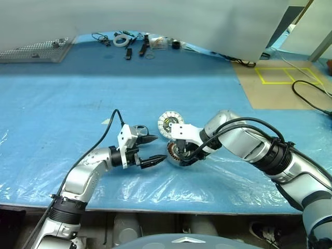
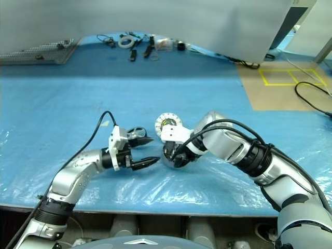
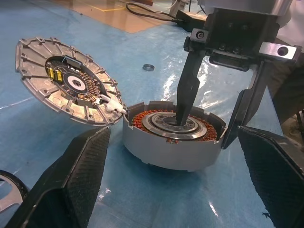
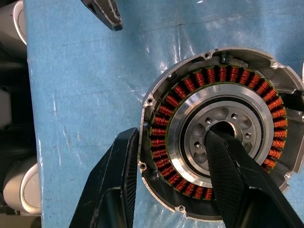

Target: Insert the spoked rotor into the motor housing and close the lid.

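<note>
The motor housing [image 4: 221, 130] is a round, shallow cup of dull silver metal, ringed inside with ribbed copper-orange windings around a bright machined hub. The right gripper [image 4: 173, 178] pinches its wall: one black finger stands in the hub's centre hole, the other presses outside the rim. The lid [image 3: 66, 80], a ribbed silver disc with a dark centre, leans tilted against the housing's rim on the side away from that outer finger. The left gripper [image 1: 150, 150] points at the housing with its two textured black fingers spread wide and nothing between them. One spoked rotor [image 2: 136, 132], black-rimmed, lies just behind the left gripper's upper finger. Everything sits on a blue tabletop under crinkled clear plastic sheeting [image 1: 218, 187]. A small dark ring [image 3: 148, 67] lies beyond the housing
</note>
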You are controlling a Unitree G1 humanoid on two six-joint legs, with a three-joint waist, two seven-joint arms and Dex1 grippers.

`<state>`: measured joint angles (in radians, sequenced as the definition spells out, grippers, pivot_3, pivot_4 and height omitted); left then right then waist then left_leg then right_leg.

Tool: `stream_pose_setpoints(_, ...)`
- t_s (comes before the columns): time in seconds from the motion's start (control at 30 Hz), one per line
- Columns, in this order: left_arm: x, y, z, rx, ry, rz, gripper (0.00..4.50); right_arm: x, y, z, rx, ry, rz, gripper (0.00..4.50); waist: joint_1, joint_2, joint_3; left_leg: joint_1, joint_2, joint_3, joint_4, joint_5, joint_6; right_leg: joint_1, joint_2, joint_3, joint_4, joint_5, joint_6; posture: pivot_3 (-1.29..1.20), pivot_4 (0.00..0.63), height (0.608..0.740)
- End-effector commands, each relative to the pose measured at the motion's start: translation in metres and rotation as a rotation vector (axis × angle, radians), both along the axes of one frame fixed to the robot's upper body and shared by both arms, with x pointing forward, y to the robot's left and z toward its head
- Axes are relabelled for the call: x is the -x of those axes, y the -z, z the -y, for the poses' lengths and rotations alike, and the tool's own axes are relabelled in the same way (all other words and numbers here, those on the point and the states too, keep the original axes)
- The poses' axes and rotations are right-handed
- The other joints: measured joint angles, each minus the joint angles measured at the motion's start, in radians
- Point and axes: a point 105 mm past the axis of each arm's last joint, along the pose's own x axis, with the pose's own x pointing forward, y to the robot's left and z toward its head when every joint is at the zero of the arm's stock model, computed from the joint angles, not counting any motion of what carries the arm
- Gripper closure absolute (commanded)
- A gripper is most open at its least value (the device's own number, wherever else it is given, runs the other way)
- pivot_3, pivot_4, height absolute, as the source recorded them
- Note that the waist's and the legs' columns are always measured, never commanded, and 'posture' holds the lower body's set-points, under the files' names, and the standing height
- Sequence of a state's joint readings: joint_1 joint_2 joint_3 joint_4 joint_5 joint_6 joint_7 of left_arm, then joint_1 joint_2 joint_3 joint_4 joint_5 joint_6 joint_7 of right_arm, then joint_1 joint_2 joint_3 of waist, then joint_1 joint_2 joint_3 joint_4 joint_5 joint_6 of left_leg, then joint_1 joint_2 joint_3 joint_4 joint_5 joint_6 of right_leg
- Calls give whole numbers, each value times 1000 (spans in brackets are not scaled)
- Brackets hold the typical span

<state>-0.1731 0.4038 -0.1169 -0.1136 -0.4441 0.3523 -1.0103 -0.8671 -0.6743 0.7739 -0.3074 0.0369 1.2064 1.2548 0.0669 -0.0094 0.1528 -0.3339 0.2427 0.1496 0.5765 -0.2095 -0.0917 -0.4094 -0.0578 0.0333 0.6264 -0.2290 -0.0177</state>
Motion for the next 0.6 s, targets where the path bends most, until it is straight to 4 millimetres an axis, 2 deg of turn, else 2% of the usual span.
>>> stream_pose_setpoints(0.03, 1, -11, 1, 16, 4, 45, 0, 3, 19, 0, 38, 13, -44, 2597, -1, 0, 0, 1, 0, 0, -1, 0, 0, 2, 0, 0, -1, 0, 0, 0, 150, 740)
stream_pose_setpoints(0.13, 2, -11, 3, 19, 5, 47, 0, -6, 21, -3, 45, 36, -14, 2597, -6, 0, 0, 1, 0, 0, -1, 0, 0, 2, 0, 0, -1, 0, 0, 0, 150, 740)
stream_pose_setpoints(0.3, 2, -11, 4, 21, 4, 46, 0, -3, 16, -9, 29, 13, -33, 1207, -3, 0, 0, 0, 0, 0, -1, 0, 0, -1, -1, 0, -3, 0, 0, 0, 150, 740)
stream_pose_setpoints(0.5, -1, -12, 2, 16, 0, 51, 0, -1, 1, -10, 8, -11, -37, 1207, 2, 0, 0, -3, 0, 0, -4, 0, 0, -3, 0, 0, -7, 0, 0, 0, 150, 740)
stream_pose_setpoints(0.6, -4, -13, 2, 15, 1, 56, 0, -3, -13, -12, -18, -20, -26, 1207, 3, 0, 0, -9, 0, 0, -5, 0, 0, -9, 0, -1, -7, 0, 0, 0, 150, 740)
